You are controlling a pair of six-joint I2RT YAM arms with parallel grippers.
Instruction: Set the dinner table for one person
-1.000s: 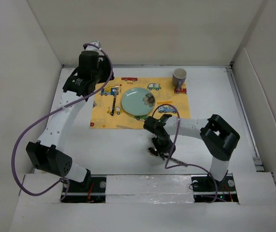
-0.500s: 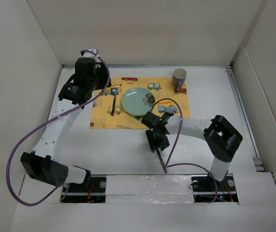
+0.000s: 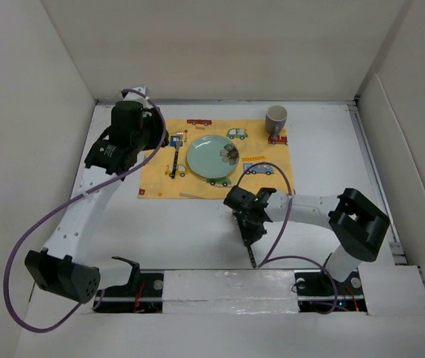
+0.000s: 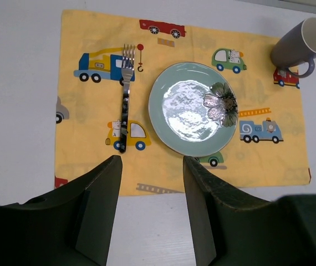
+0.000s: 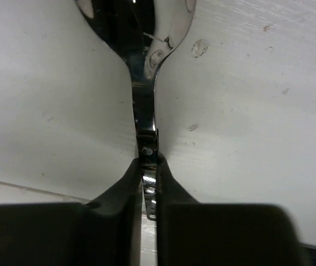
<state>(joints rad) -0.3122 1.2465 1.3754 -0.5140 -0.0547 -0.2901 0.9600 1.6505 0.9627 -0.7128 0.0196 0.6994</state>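
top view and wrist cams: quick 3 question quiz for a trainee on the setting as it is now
1. Pick one: what is the right claw shut on?
A knife
B spoon
C napkin

2. True or false: the fork lies on the mat, left of the plate.

3. One word: is the left claw open or shut?

Key: 1 B; 2 true; 3 open
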